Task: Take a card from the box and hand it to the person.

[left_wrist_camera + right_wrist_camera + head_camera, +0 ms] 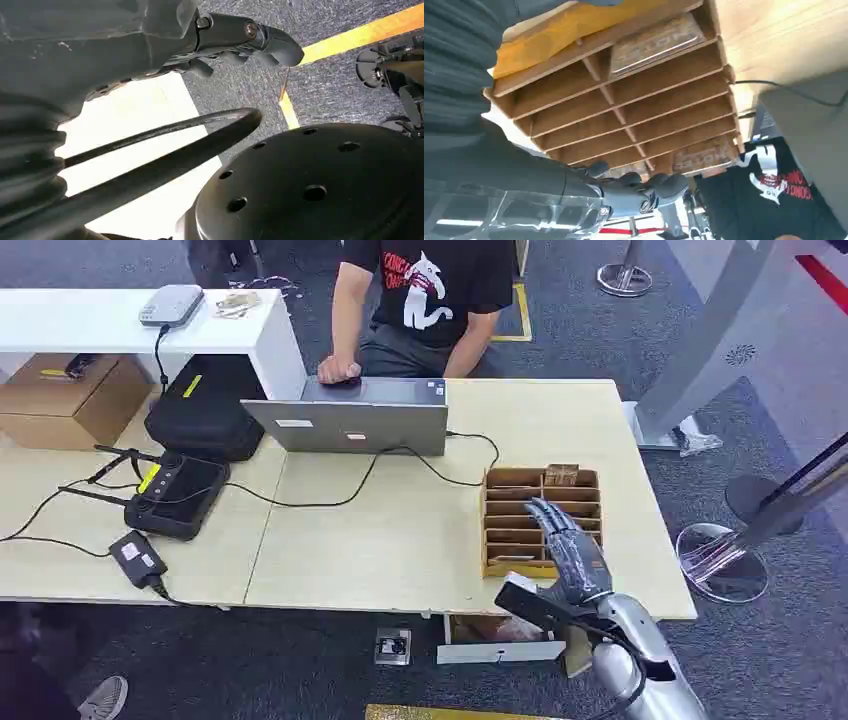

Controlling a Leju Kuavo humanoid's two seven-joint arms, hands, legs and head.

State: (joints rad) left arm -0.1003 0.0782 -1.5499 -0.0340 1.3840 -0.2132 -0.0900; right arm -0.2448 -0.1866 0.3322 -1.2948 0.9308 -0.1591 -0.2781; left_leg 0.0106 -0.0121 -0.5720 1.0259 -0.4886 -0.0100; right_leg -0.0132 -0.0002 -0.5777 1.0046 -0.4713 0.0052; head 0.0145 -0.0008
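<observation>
A wooden slotted box [500, 522] stands on the right part of the table. A brown card [561, 475] lies in its far right slot, on the person's side. In the right wrist view, that card [706, 155] shows beyond my fingers, and another card [656, 42] lies in a nearer slot of the box [574, 95]. My right hand [568, 552] is low in front of the box's near side with fingers stretched out, holding nothing; the right wrist view shows the hand [639, 192] by the slots. My left hand [240, 40] hangs over the carpet, empty. The person [425, 300] sits behind the laptop.
A grey laptop [350, 420] with a cable stands mid-table, the person's hand on it. A black bag [205, 415], a controller [175, 495] and a power adapter [135, 555] are on the left. A white shelf [100, 325] is far left. Stanchion bases [720, 560] stand to the right.
</observation>
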